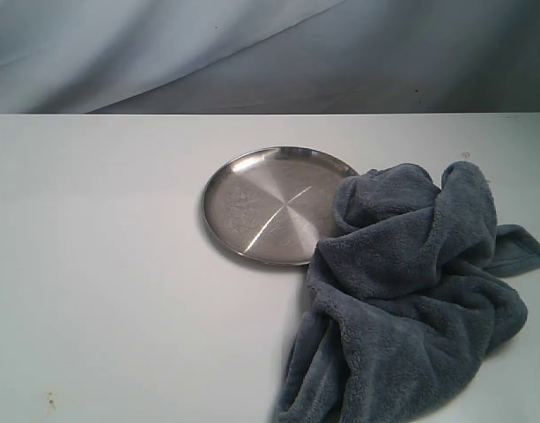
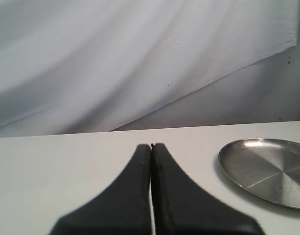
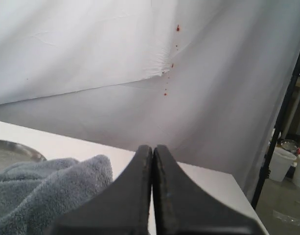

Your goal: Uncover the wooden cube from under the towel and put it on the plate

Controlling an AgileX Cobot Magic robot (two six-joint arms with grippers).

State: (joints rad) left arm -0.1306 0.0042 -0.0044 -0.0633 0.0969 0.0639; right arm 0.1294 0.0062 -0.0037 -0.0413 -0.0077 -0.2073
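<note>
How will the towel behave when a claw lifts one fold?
The towel looks plush and crumpled, so it will likely hang floppy, not stiff. Its thick pile should grip well. One edge lies over the plate rim, so dragging may nudge the plate.

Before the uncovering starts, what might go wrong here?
1. The towel lies over the plate's rim, so pulling it may drag or tip the plate.
2. The wooden cube is hidden; a pinch into the thick folds could catch it and fling it.
3. The right tool is shut and would only push cloth.
</note>
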